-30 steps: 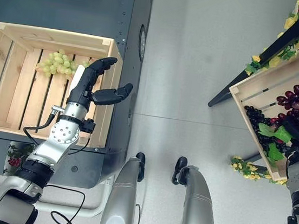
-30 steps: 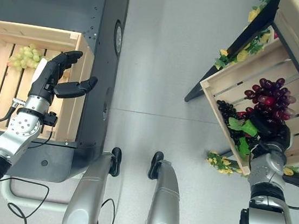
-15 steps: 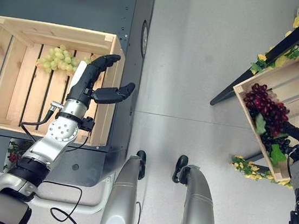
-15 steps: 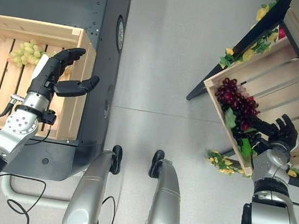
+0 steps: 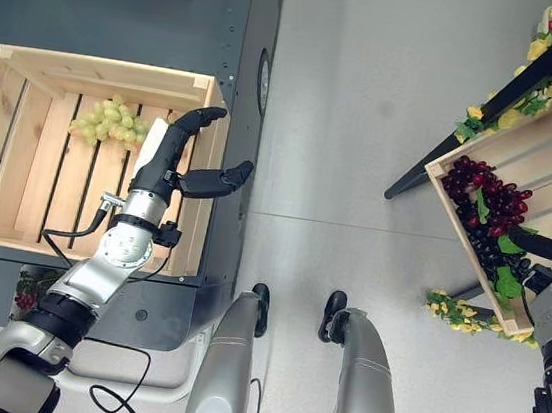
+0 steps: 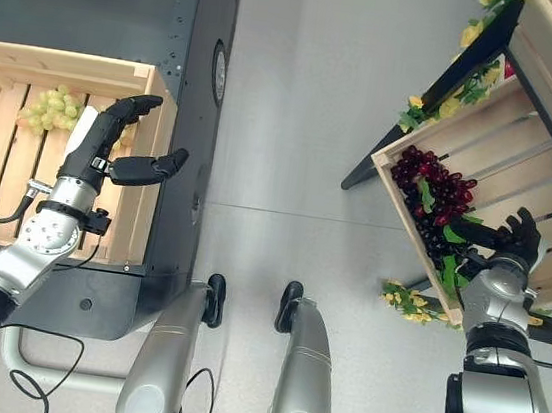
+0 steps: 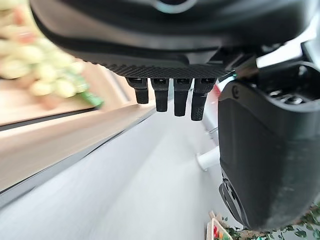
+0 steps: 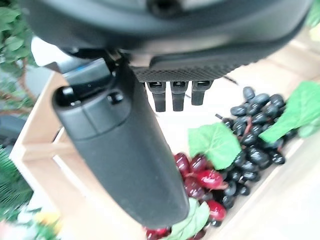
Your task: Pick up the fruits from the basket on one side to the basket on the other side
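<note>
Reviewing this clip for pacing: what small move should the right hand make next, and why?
Probably lower the right hand onto the dark grapes and close. Its fingers are straight and hold nothing, poised above the bunch in the slanted crate. The left hand waits open over the left crate.

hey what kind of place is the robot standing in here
Probably a mock fruit-shop display or demo area: wooden crates hold green grapes on a dark stand, and a tilted crate of dark grapes sits on a rack trimmed with flowers.

arms silver-grey — left robot hand (image 5: 177, 149) dark | right robot hand (image 6: 516, 239) dark
</note>
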{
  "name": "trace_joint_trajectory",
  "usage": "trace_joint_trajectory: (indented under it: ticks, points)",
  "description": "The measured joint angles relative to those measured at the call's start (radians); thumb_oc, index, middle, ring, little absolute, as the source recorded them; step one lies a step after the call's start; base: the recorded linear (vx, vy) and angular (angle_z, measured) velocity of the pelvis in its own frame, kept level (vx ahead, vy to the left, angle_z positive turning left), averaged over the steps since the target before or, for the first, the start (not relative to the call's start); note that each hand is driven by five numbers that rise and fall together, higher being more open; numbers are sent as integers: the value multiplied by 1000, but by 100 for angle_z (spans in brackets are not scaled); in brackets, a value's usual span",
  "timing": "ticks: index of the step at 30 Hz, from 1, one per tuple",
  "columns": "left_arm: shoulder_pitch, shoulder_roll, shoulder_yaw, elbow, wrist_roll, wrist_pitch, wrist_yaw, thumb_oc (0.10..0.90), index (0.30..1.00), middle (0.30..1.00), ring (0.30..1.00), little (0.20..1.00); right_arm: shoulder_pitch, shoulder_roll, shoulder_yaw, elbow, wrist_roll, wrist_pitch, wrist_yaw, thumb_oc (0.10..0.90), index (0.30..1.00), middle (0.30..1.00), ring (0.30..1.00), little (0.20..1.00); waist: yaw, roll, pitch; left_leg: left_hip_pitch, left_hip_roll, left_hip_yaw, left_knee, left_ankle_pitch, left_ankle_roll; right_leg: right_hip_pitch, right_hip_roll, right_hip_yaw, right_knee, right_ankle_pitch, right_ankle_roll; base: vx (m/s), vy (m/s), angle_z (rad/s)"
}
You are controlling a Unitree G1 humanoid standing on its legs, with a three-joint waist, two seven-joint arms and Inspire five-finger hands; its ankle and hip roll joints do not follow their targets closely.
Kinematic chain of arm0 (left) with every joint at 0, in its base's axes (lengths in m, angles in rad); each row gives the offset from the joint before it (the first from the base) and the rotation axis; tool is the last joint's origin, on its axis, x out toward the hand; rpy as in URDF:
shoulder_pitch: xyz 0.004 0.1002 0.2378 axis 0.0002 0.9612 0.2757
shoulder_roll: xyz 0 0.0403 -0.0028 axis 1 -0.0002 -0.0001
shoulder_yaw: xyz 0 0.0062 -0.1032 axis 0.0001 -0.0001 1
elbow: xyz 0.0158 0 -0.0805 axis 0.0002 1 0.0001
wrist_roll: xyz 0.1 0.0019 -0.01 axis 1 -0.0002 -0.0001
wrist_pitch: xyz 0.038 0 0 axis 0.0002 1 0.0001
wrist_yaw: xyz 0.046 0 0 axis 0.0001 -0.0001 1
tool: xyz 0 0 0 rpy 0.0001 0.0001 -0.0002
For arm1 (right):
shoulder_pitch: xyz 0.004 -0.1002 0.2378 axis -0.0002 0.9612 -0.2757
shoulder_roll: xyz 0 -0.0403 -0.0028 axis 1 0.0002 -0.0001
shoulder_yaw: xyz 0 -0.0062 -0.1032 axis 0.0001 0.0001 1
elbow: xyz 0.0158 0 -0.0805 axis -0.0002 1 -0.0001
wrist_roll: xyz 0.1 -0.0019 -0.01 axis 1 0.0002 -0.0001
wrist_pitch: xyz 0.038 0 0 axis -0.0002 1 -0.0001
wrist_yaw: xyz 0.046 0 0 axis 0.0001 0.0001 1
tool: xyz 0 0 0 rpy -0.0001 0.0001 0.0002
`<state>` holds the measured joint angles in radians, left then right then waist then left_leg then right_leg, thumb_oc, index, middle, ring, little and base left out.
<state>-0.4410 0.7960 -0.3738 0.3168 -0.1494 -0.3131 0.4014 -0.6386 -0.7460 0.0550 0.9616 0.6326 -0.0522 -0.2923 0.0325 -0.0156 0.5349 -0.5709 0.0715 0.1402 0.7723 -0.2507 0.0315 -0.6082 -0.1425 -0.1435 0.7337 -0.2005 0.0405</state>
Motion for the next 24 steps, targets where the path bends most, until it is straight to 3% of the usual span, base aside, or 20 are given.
trace_joint_trajectory:
  ticks: [3, 7, 16, 24]
  points:
    - [-3, 0, 20, -1, 104, -1, 110, 800, 900, 900, 900, 900, 49, 16, 11, -97, -2, -13, 9, 800, 900, 900, 900, 900, -9, 0, 0, 13, 0, 3, -15, 2, -3, 8, 1, 0, -9, 0, 0, 3, 51, -2]
    - [-20, -2, 89, 14, 135, -2, 199, 800, 900, 900, 900, 900, 107, 50, 41, -189, -21, -25, 30, 800, 900, 900, 900, 900, -21, 0, 0, 16, 3, 6, -23, 3, -6, 9, 1, -4, -13, -1, -3, 12, 70, -3]
    - [-36, -45, 216, 132, 38, -13, 278, 800, 900, 900, 900, 900, 164, 90, 111, -213, -86, -25, 92, 800, 900, 900, 900, 900, -20, 0, 0, 20, -1, 9, -29, 3, -5, 9, -13, -6, -12, -3, -5, 8, 70, 0]
    - [-79, -49, 222, 337, 43, -12, 321, 800, 900, 900, 900, 900, 158, 90, 116, -213, -86, -30, 153, 800, 900, 900, 900, 900, -19, 0, 0, 1, 1, 8, -33, 4, -6, -8, -12, -9, -17, -3, -5, 13, 54, 0]
